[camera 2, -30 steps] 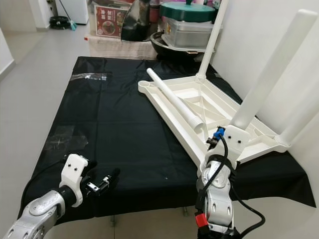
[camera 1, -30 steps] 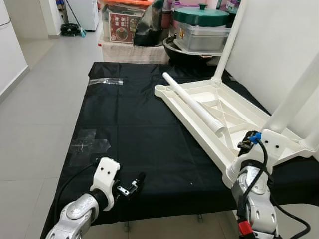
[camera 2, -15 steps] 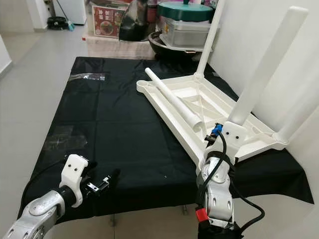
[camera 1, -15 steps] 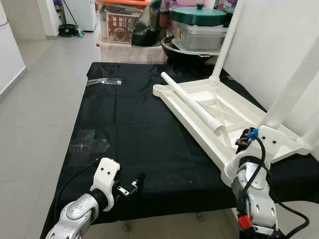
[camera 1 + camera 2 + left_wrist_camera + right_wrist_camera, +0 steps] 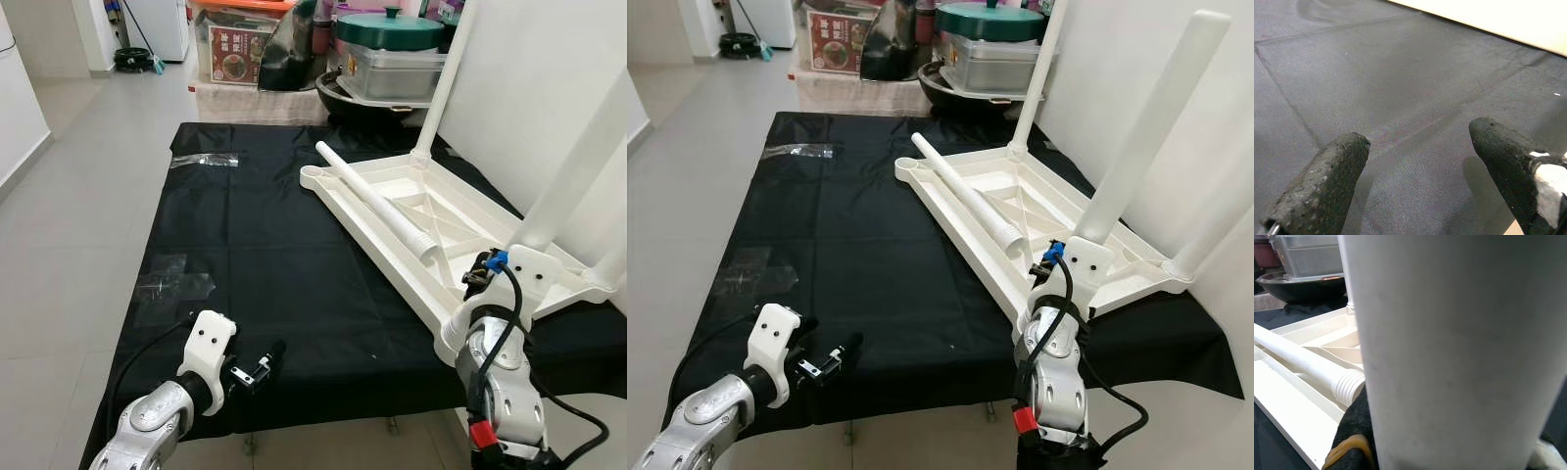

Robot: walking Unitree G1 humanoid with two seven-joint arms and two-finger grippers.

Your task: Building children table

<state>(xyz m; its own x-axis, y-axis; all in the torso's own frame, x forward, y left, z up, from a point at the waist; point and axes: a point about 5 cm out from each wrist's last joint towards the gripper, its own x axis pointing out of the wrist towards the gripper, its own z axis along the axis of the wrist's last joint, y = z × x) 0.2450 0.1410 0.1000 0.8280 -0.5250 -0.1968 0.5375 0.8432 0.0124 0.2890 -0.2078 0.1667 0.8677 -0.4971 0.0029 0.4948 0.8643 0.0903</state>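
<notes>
Smooth white plastic tabletop [image 5: 1019, 211] lies upside down on black cloth [image 5: 852, 235] at two o'clock. Right gripper [image 5: 1359, 431] clamps an upright cylindrical leg [image 5: 1141, 147]. Left gripper [image 5: 1418, 161] hovers open at seven o'clock. No writing legible.

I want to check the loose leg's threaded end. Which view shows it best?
The right wrist view: the loose leg lies close by on the upturned tabletop, its ribbed end clear. Both eye views show the whole leg from farther off, its threads small. The left wrist view shows black cloth.
</notes>
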